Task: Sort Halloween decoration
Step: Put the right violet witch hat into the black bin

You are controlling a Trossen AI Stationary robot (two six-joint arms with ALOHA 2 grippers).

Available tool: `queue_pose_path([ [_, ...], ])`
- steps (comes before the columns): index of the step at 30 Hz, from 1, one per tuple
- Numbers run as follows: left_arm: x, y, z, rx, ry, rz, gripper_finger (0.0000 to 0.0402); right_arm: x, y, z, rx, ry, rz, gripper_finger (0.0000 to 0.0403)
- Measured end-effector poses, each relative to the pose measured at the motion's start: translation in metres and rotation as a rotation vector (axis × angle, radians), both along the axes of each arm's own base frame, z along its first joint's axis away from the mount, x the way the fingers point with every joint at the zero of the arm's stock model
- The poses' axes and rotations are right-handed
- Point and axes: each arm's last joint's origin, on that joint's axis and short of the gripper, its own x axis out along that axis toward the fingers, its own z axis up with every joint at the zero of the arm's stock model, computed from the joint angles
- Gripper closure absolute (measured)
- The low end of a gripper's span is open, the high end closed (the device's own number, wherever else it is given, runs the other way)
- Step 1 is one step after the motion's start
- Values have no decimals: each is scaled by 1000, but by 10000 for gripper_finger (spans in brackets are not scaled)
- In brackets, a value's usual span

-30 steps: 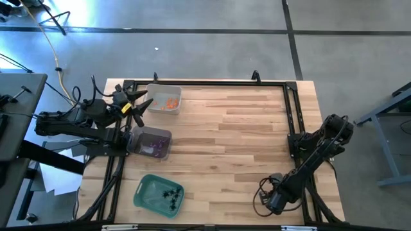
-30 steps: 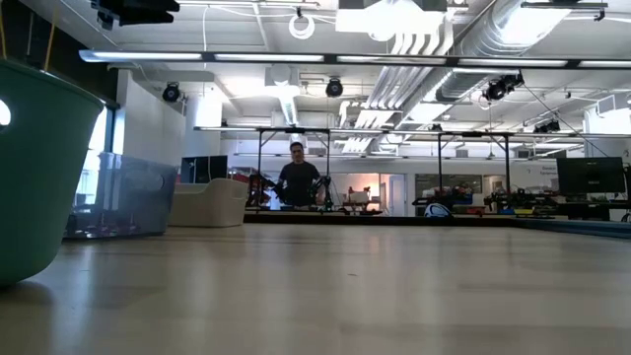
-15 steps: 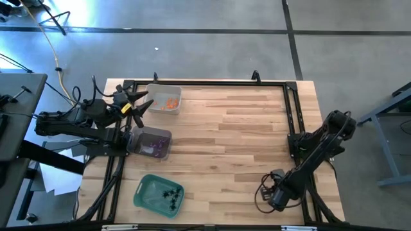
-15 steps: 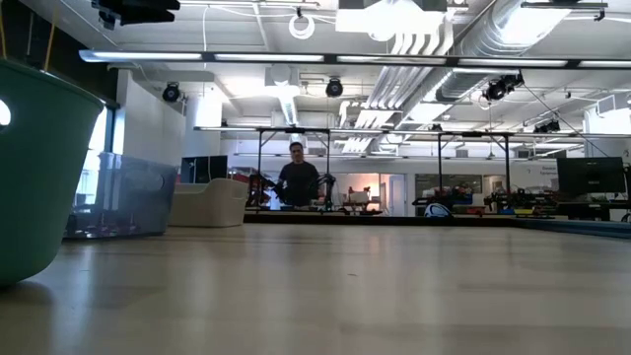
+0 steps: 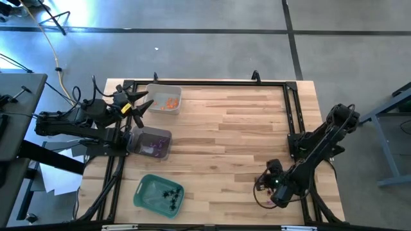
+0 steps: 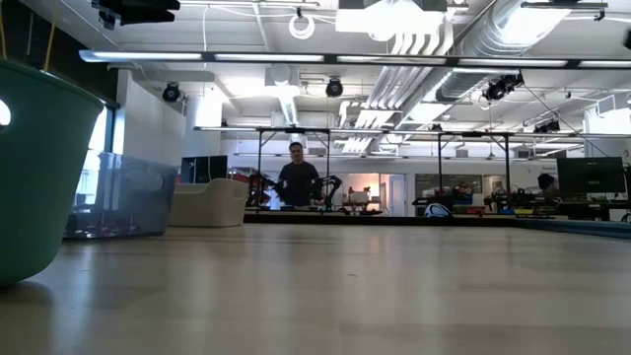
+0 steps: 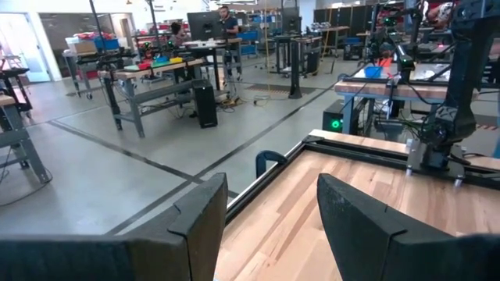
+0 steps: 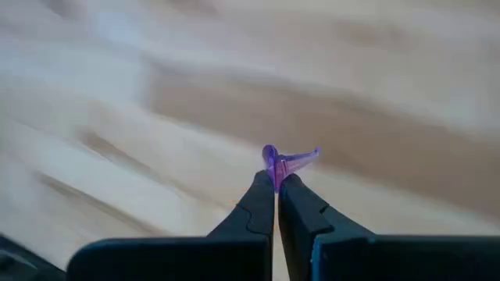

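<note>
Fingertips of the right gripper [image 8: 275, 183] pinch a purple trinket [image 8: 286, 162], which sticks out just past them, above the table [image 5: 244, 128] near its front right corner. The left gripper [image 7: 269, 215] waits, jaws apart, at the back left corner.

A light wooden desk [image 5: 244, 135] fills the middle of the high view, edged by a black metal frame [image 5: 292, 102]. Three trays sit along its left side: a clear tray [image 5: 164, 99] at the upper left, a second clear tray [image 5: 151, 142] just below it, and a green tray [image 5: 154, 190] at the lower left. In the low view the green tray looms at the left edge, and a person [image 6: 298, 179] stands far back in the room among workbenches. Grey concrete floor [image 5: 212, 45] surrounds the desk.
</note>
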Motion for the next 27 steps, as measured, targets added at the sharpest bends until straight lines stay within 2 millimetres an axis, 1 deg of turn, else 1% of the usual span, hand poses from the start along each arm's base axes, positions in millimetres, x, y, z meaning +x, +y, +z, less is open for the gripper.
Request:
queue_pose_path([
  [2,0,0,0,0,0,0,216,7,-5,3,-87,-110,-12,403],
  [5,0,0,0,0,0,0,216,25,-14,6,-188,-238,-16,403],
  [9,0,0,0,0,0,-6,216,61,-31,15,-287,-345,70,403],
  [14,0,0,0,0,0,-6,216,110,-66,34,-433,-490,205,403],
  [17,0,0,0,0,0,-6,216,133,-91,45,-487,-580,291,403],
  [19,0,0,0,0,0,-6,216,146,-108,49,-526,-633,329,403],
  [21,0,0,0,0,0,-5,216,160,-124,47,-551,-678,369,403],
  [24,0,0,0,2,1,-5,216,179,-147,37,-568,-744,411,403],
  [27,0,0,0,13,8,-5,216,201,-167,28,-585,-774,448,403],
])
